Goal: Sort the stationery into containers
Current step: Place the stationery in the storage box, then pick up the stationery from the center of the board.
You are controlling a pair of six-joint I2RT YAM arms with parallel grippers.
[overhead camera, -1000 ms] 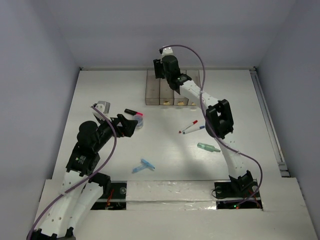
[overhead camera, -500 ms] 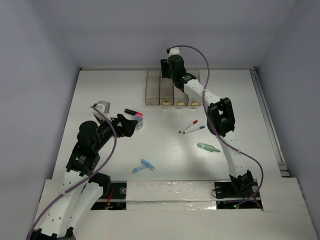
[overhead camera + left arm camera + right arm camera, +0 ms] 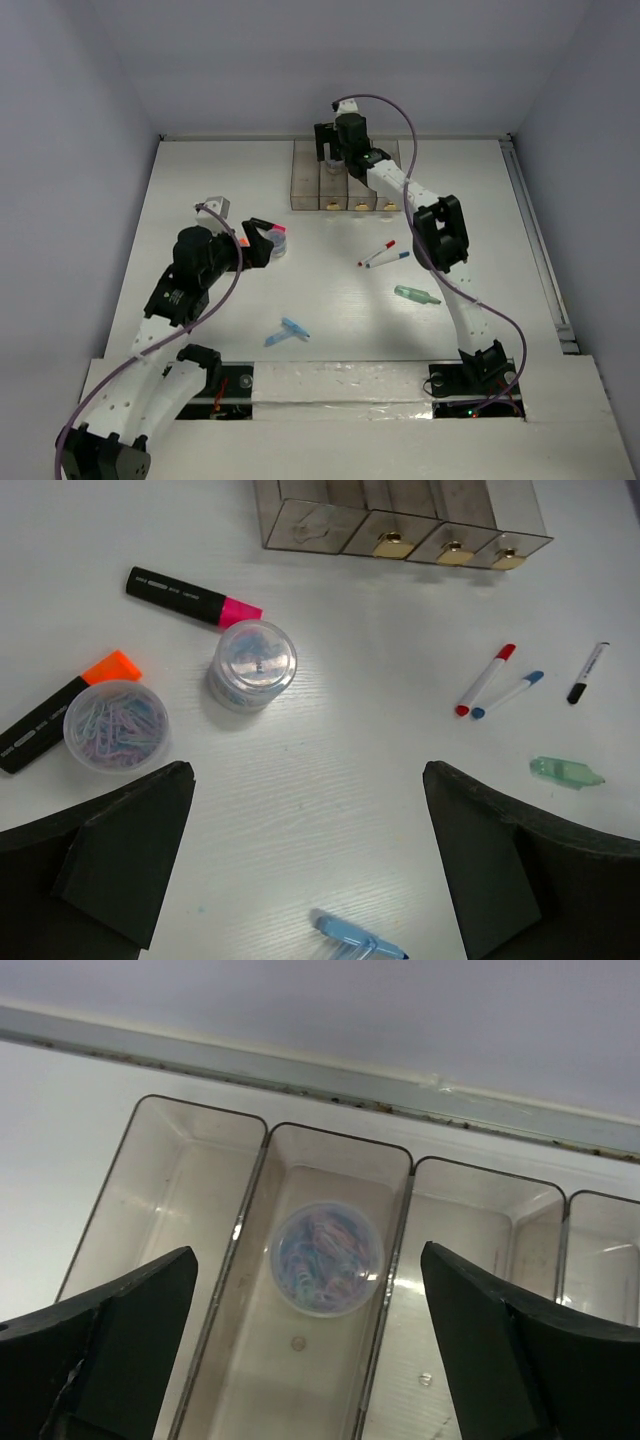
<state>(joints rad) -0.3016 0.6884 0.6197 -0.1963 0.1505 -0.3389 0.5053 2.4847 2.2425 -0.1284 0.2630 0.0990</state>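
The right gripper (image 3: 308,1252) hangs spread wide over the row of clear bins (image 3: 268,1165), where a round jar of paper clips (image 3: 327,1258) sits free in the second bin from the left. The left gripper (image 3: 308,770), also spread and empty, hovers above two clip jars (image 3: 252,665), a pink highlighter (image 3: 190,597) and an orange highlighter (image 3: 60,715) on the table (image 3: 350,730).

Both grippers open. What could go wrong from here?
Left gripper hangs over two jars close together, orange marker against one: closing may knock a neighbour. The binned jar nearly fills its compartment's width in the bins, so an off-centre drop of the next could catch a wall.
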